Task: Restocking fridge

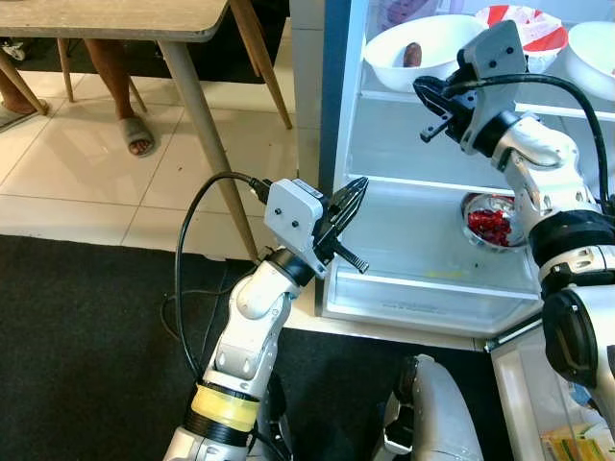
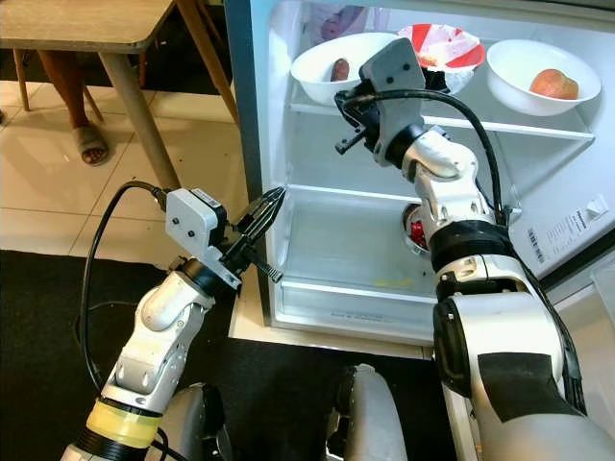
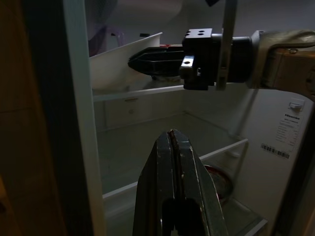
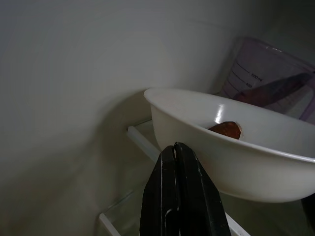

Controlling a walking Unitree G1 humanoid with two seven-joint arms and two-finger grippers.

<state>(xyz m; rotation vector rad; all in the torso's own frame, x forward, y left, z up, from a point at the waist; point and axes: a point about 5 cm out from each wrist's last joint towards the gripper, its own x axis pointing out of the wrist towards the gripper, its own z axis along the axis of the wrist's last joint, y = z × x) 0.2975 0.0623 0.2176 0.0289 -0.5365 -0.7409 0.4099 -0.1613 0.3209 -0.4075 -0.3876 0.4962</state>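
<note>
- Open fridge taken as the landmark, door swung wide, two shelves visible inside.
- On the upper shelf of the fridge: a white bowl with a brown piece of food at the left, a red-and-white container in the middle, a second white bowl with a reddish fruit at the right.
- Behind the left bowl, deeper in the fridge: a clear measuring jug.
- On the lower shelf of the fridge, toward its right side: a small bowl of red fruit.
- Right gripper inside the fridge at the front edge of the upper shelf, just before the left bowl; fingers pressed together, holding nothing.
- Left gripper at the left front edge of the fridge, level with the lower shelf, pointing inward; fingers closed together, empty.
- Outside the fridge, to its left: a wooden table, with a person's sandaled foot under it on the tiled floor.
</note>
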